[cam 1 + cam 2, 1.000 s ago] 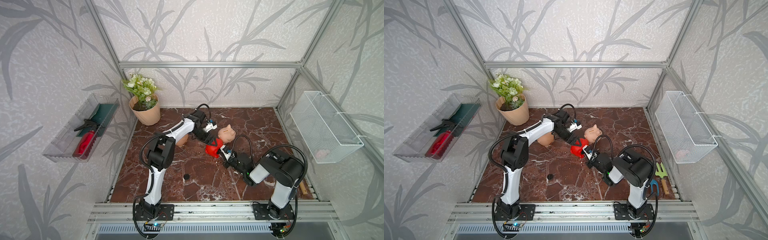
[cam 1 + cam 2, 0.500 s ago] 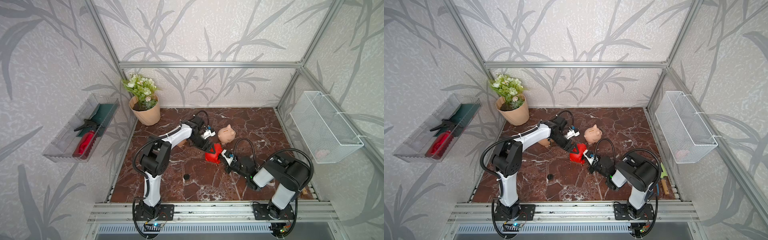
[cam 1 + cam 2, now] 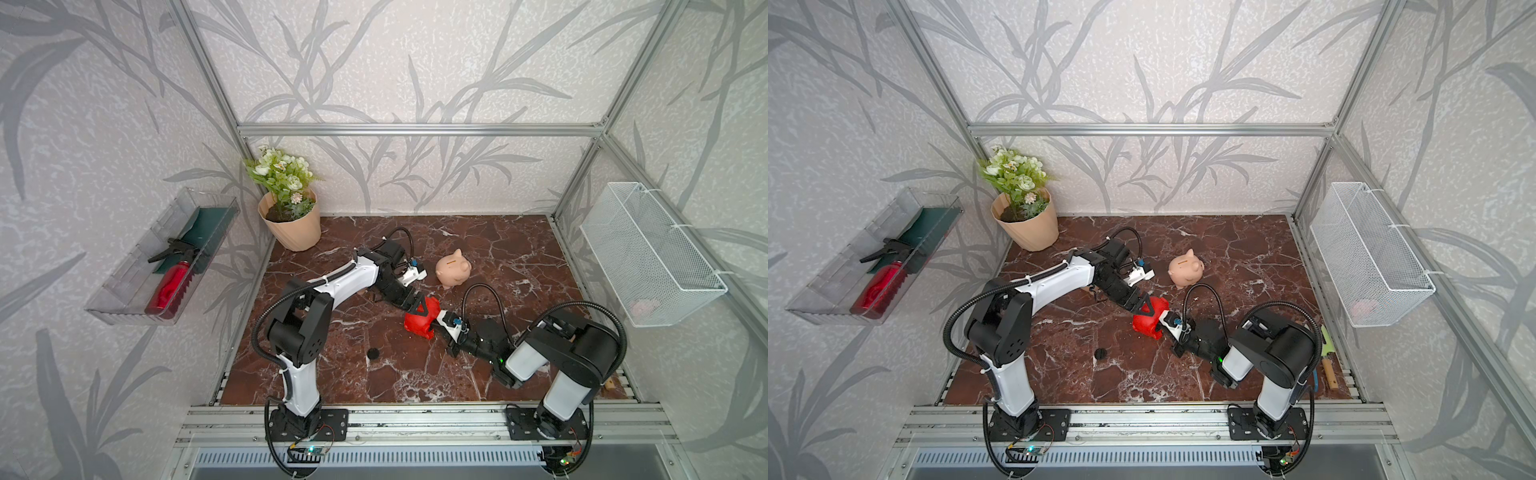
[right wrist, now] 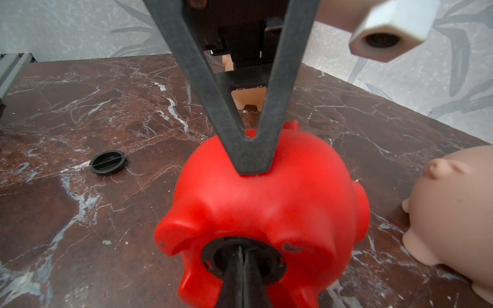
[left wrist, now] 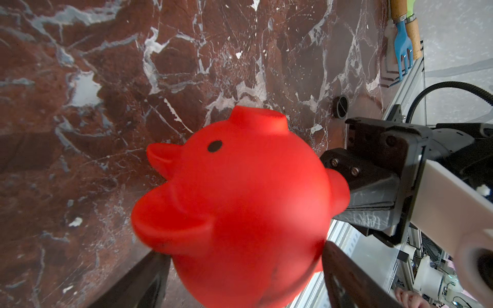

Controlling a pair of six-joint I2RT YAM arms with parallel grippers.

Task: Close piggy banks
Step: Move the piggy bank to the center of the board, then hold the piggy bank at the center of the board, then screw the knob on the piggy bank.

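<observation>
A red piggy bank (image 3: pixel 420 319) (image 3: pixel 1149 319) hangs just above the marble floor, mid-table, in both top views. My left gripper (image 3: pixel 417 306) (image 5: pixel 240 269) is shut on its round body, one finger on each side. My right gripper (image 4: pixel 242 266) (image 3: pixel 437 323) meets it from the other side, its shut fingers in the open belly hole. A peach piggy bank (image 3: pixel 454 269) (image 4: pixel 453 208) stands upright just behind. Another peach piggy bank (image 4: pixel 248 98) shows partly behind the left gripper's finger. A loose black disc (image 3: pixel 373 353) (image 4: pixel 108 162) lies on the floor.
A peach flowerpot (image 3: pixel 295 226) with flowers stands at the back left. On the left wall hangs a clear tray (image 3: pixel 124 299) with a red spray bottle. A white mesh basket (image 3: pixel 648 253) hangs on the right wall. Small garden tools (image 3: pixel 1327 357) lie along the right edge.
The left arm has carried the red piggy bank toward the front and lower. The right gripper has stayed at the pig's belly, drawing back with it.
</observation>
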